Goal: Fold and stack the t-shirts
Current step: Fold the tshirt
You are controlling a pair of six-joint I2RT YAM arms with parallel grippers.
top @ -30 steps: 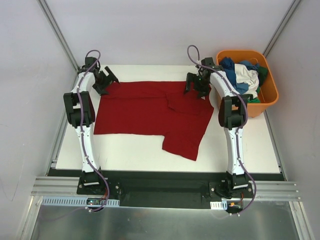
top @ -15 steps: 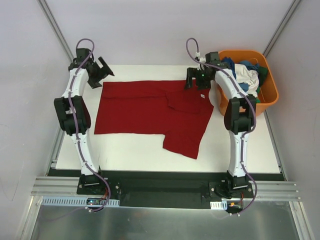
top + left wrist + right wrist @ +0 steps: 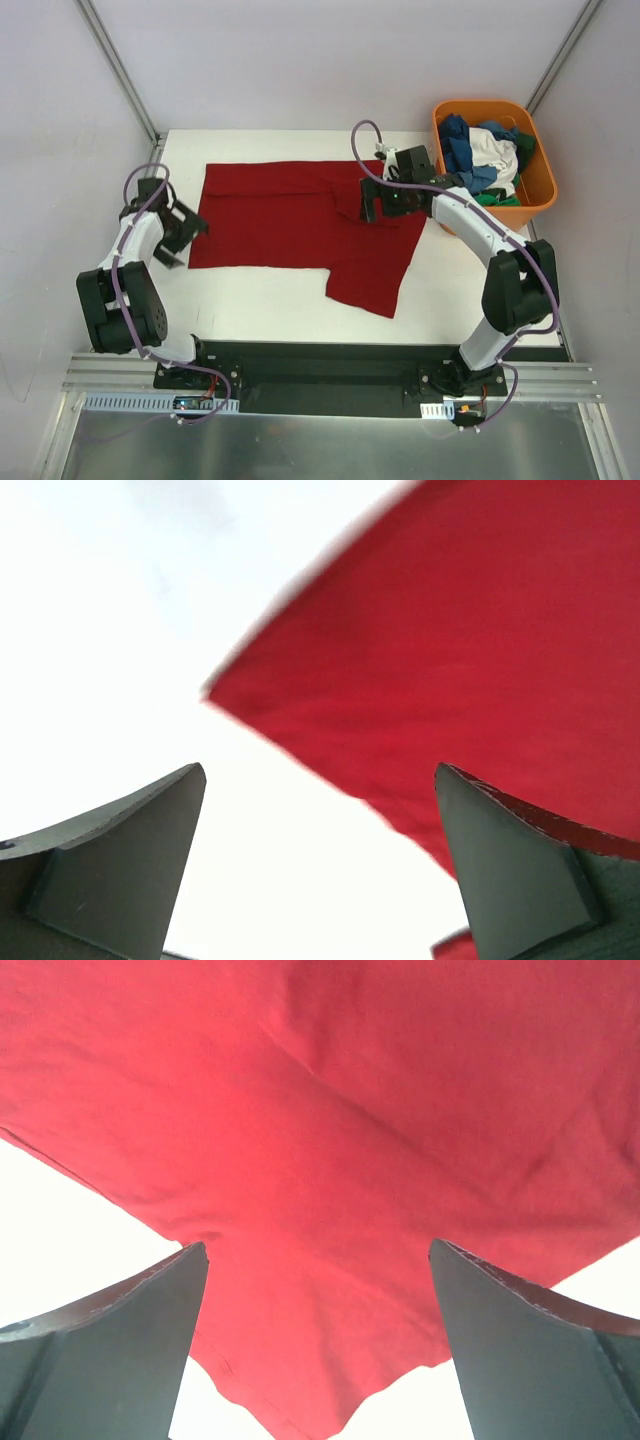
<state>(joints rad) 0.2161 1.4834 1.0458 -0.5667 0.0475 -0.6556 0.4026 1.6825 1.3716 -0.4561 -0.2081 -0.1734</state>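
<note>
Top external: red t-shirt (image 3: 290,215) lies flat, lengthwise left-right.

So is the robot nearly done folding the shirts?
No. Done: the dark red shirt lies on the table with its far side folded over. In hand: nothing, the left gripper and right gripper are open. Left: folding the rest of it, plus the other shirts piled in the orange tub.

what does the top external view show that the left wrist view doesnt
Only top external: the whole dark red t-shirt lying on the table, the orange tub of other shirts, and the right claw above the red shirt's right part. Only left wrist: the left claw up close, open, holding nothing. Both: that shirt on the white table beside the left claw.
</note>
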